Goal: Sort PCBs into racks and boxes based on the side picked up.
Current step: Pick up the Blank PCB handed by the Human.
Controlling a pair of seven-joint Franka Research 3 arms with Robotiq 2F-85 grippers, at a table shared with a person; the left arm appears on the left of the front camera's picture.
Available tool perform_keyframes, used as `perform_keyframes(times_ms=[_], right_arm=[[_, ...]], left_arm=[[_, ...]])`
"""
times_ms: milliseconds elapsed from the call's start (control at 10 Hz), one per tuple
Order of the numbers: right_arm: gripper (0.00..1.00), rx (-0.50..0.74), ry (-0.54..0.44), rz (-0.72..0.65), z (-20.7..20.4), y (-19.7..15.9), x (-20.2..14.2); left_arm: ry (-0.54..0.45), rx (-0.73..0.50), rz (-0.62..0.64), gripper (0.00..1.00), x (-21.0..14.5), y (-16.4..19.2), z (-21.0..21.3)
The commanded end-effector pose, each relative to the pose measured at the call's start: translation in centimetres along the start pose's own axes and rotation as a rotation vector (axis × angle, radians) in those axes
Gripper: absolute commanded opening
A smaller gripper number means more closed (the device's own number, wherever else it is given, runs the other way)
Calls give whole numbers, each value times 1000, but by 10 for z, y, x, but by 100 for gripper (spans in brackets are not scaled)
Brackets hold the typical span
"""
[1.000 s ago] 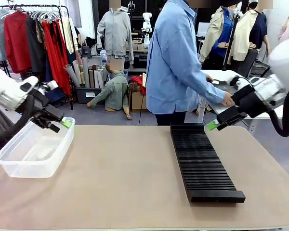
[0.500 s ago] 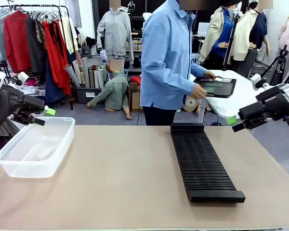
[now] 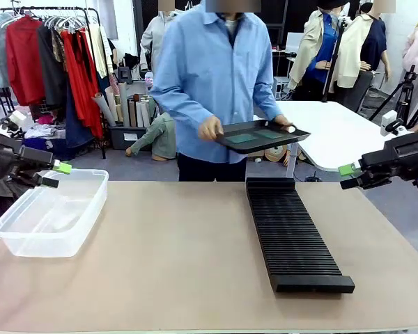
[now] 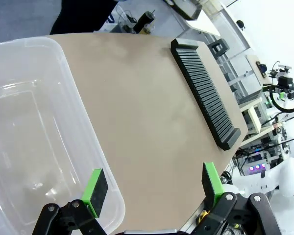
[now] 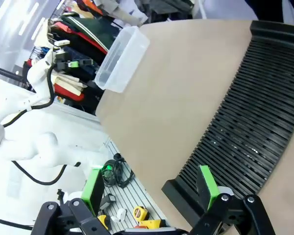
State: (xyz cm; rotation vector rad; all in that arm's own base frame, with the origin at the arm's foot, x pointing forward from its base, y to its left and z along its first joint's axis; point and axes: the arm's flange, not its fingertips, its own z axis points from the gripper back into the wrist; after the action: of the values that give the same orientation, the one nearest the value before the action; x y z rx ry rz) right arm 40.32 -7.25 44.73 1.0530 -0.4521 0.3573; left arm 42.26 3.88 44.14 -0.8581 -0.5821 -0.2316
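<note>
- Green PCBs (image 3: 242, 138), two that I can make out, lie flat in a shallow black tray (image 3: 287, 136). The person's hands (image 3: 210, 129) carry it above the far edge of the table (image 3: 181, 264), just beyond the rack's far end. No board has reached the table, the rack or the tub yet.
- The black slotted rack (image 3: 292, 233) runs lengthwise right of centre, and the clear plastic tub (image 3: 52, 216) sits well apart at the left.
- My left gripper (image 3: 56, 175) hovers by the tub's far end. My right gripper (image 3: 347, 177) hangs off the table's right side. Both have their jaws spread wide and carry nothing.
- As I judge it, the step is waiting for the tray. I'd hold both arms clear until it is set down and check which face of a board is up. Then I'd take the board by its edges, not its flat.
- The front view gives me the tray and the boards. The left wrist view looks aslant across the table, with the tub at its left, whose floor is bare. The right wrist view looks along the rack's slots, and none looks filled.
</note>
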Motion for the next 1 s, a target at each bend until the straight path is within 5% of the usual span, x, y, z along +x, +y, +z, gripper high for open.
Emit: perform_keyframes(times_ms=[0, 900], right_arm=[[100, 33, -17, 24, 5, -2, 6], [100, -1, -4, -6, 8, -2, -1]], left_arm=[[-31, -28, -21, 100, -3, -1, -3], [-12, -7, -4, 100, 1, -3, -2]])
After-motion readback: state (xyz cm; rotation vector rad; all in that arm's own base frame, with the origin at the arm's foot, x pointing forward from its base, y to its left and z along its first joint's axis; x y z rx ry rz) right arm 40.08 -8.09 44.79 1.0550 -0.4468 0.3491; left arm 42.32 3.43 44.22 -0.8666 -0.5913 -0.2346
